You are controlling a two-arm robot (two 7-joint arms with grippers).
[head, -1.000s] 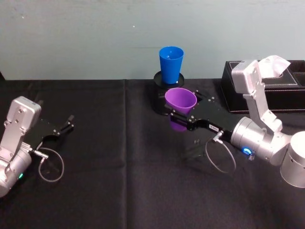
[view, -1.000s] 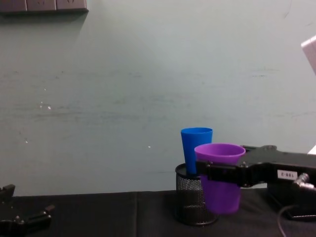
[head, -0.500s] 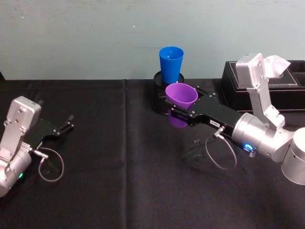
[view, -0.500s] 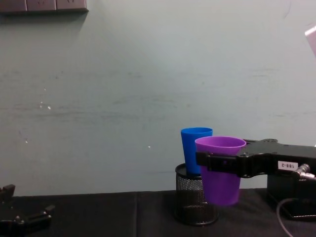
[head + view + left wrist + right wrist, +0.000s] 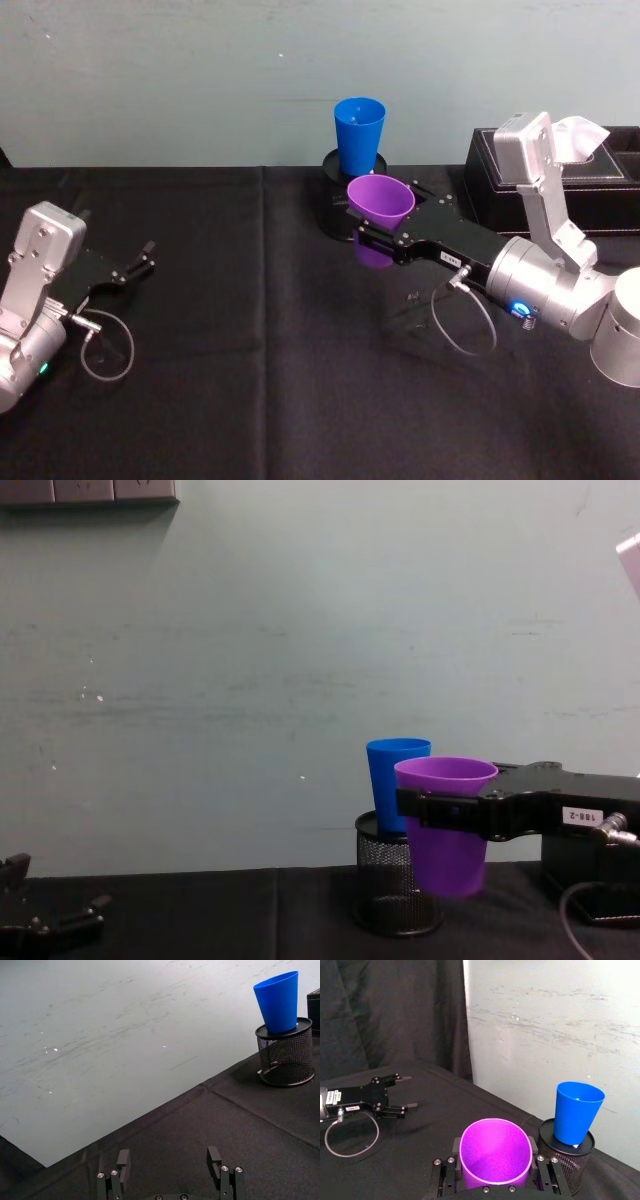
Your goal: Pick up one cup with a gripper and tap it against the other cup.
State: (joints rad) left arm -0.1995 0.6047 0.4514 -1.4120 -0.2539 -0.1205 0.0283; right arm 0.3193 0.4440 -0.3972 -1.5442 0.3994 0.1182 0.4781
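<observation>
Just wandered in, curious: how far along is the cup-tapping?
Done: right tool grips the purple plastic tumbler, off the table. In hand: hovering beside the bright blue plastic tumbler on a black mesh holder, not touching. To do: the tap. Left tool idle.

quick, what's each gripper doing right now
Left gripper: open, holding nothing.
Right gripper: shut on the purple cup, next to the blue cup.

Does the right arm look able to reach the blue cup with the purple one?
Probably yes: the right gripper holds the purple cup aloft close to the blue cup, which stands on the mesh holder, with nothing between them.
</observation>
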